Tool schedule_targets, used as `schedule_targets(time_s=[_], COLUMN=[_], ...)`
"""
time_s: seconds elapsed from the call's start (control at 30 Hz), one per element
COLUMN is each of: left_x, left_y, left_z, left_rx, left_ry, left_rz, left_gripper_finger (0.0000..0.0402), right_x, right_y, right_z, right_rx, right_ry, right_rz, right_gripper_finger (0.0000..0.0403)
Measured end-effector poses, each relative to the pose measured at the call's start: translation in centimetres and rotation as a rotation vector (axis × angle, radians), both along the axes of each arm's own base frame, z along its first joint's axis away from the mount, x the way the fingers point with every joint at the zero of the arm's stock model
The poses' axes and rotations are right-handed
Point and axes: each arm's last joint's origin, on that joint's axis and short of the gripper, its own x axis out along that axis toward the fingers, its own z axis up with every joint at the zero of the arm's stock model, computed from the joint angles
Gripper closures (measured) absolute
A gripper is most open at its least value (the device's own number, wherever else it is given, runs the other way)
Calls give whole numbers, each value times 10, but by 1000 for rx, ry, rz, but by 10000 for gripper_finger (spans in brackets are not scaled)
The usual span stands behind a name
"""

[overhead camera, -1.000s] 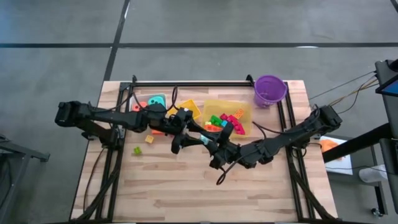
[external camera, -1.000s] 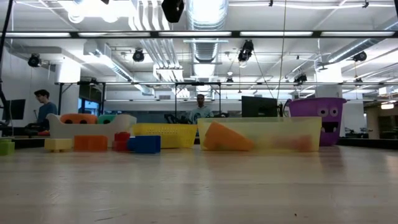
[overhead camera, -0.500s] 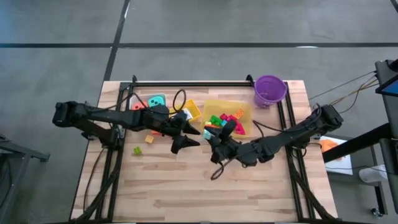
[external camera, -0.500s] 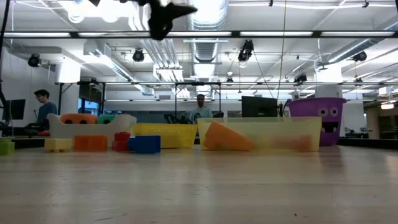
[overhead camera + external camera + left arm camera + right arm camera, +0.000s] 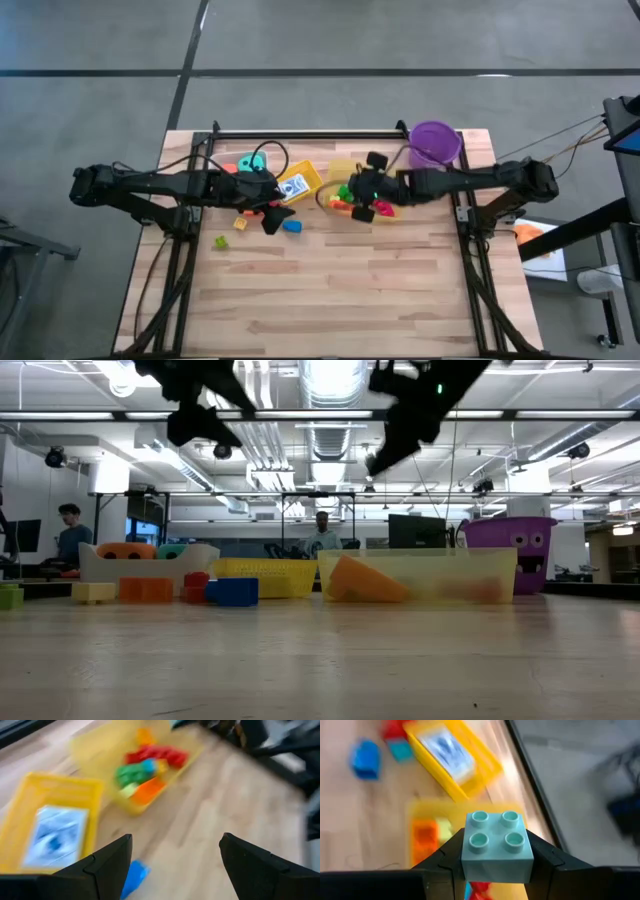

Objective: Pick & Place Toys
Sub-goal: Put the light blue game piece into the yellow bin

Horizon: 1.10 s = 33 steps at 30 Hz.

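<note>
My right gripper (image 5: 358,196) is shut on a pale teal four-stud brick (image 5: 494,845) above the clear bin (image 5: 395,172), which holds several bright bricks (image 5: 365,190). My left gripper (image 5: 270,216) hangs open and empty over the table between the yellow bin (image 5: 312,172) and a blue brick (image 5: 291,226); its fingers show wide apart in the left wrist view (image 5: 172,870). The blue-white card box (image 5: 294,187) lies in the yellow bin. A yellow brick (image 5: 240,223) and a green brick (image 5: 220,241) lie on the table. The teal die (image 5: 250,160) and orange die (image 5: 228,168) sit at the far left. My right gripper pinches the teal brick by two opposite side walls (image 5: 468,862), one finger (image 5: 440,865) on each side. The brick's studded top faces the wrist camera. The brick is lifted clear, above the clear bin.
The purple bucket (image 5: 434,143) stands at the far right corner. Dark frame rails (image 5: 300,133) run along the table's far edge and sides. Bare wood (image 5: 330,290) fills the table's near half. People show in the room behind, in the low view (image 5: 70,530).
My right gripper has gone from the table's middle toward the far edge and right, to above the clear bin, with the teal brick. My left gripper has drawn back toward the table's left edge, and the blue brick beside it shows on the table.
</note>
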Motion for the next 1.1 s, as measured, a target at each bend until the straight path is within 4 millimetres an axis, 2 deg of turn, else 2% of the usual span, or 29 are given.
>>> schedule_targets(time_s=[0.13,0.27,0.43,0.57,0.7,1.1], left_x=[-7,-16,-23,-23,-22,-23], left_y=[3,5,7,8,9,11], left_z=[-9,-15,-19,-19,-19,-19], left_rx=[12,25,54,73,75,82], left_ry=[115,205,269,263,260,259], left_rz=[88,195,275,297,305,318], left_gripper_finger=[103,103,103,103,103,103], right_x=[-11,-25,-44,-53,-53,-17], right_y=[-36,-68,-98,-109,-111,-128], right_z=[-26,-48,-67,-75,-85,-110], right_rx=[159,330,414,449,478,518], right_ry=[40,9,-22,-27,-3,153], right_rz=[-59,-139,-295,-350,-359,-367], right_gripper_finger=[275,275,275,275,275,275])
